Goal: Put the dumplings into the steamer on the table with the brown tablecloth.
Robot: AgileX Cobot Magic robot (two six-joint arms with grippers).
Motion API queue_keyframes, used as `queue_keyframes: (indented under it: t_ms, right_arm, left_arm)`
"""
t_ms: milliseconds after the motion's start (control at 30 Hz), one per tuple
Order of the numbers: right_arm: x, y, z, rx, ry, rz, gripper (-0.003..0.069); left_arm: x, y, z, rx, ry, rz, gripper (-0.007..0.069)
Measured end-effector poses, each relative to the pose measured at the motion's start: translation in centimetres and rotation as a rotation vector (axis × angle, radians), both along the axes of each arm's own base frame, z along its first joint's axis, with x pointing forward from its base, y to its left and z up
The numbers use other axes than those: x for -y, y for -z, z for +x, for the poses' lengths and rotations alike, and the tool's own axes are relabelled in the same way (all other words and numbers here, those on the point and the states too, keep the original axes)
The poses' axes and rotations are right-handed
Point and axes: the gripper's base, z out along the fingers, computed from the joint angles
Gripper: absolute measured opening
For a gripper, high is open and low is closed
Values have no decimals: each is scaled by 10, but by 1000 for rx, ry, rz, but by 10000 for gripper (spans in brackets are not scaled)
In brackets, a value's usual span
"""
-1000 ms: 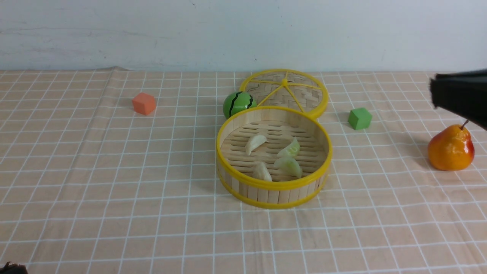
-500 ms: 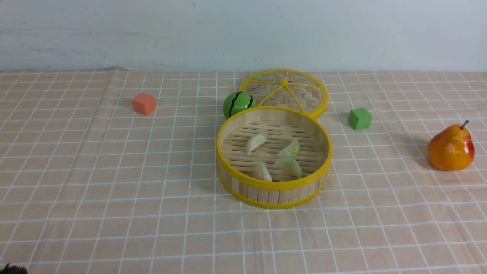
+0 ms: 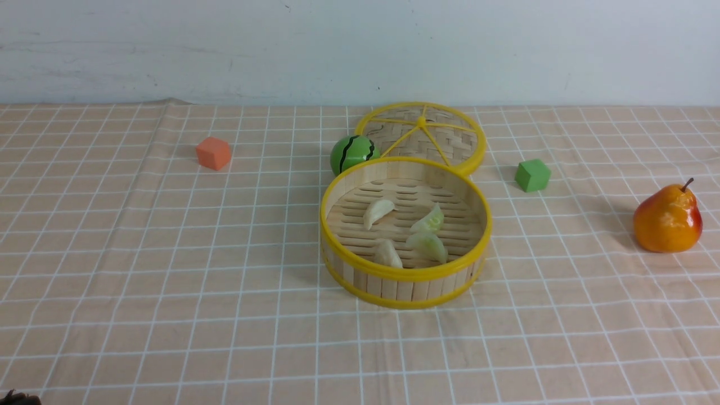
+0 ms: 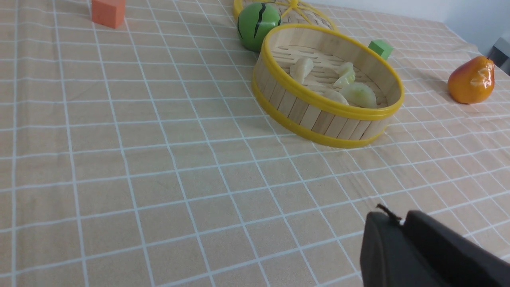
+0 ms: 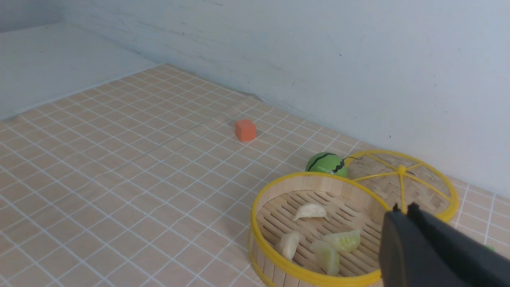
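1. I see all four dumplings [image 3: 406, 233] lying on the slat floor of the steamer [image 3: 405, 274], which sits on the brown tablecloth [image 3: 169, 281].
2. My right gripper [image 5: 402, 208] hangs pinched closed and empty; the steamer lies just ahead of and below it.
3. My left gripper [image 4: 392, 218], also closed and empty, sits well back from the steamer.
4. I judge the right arm nearer, with nothing left to load.

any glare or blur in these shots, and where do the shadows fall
Front view: sharp, even light; soft shadow on the cloth left of the pear and left of the steamer. Left wrist view: white glare on the pear, left gripper blurred. Right wrist view: right gripper blurred, dumplings clear.
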Motion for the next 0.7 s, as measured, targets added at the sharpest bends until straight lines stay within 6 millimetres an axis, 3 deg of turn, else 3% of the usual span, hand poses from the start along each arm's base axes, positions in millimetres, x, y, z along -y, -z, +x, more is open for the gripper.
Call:
queue_keyframes:
  t_ms: [200, 433, 567, 700]
  right_arm:
    - [23, 48, -17, 88, 157, 8, -2]
    - [49, 147, -25, -67, 498, 124, -2]
    - [54, 188, -30, -139, 591, 166, -2]
    - [56, 209, -31, -217, 621, 152, -2]
  left_arm:
    - [0, 0, 0, -2, 1, -3, 67]
    - [0, 0, 0, -2, 1, -3, 75]
    - [0, 0, 0, -2, 1, -3, 79]
    - [0, 0, 0, -2, 1, -3, 84]
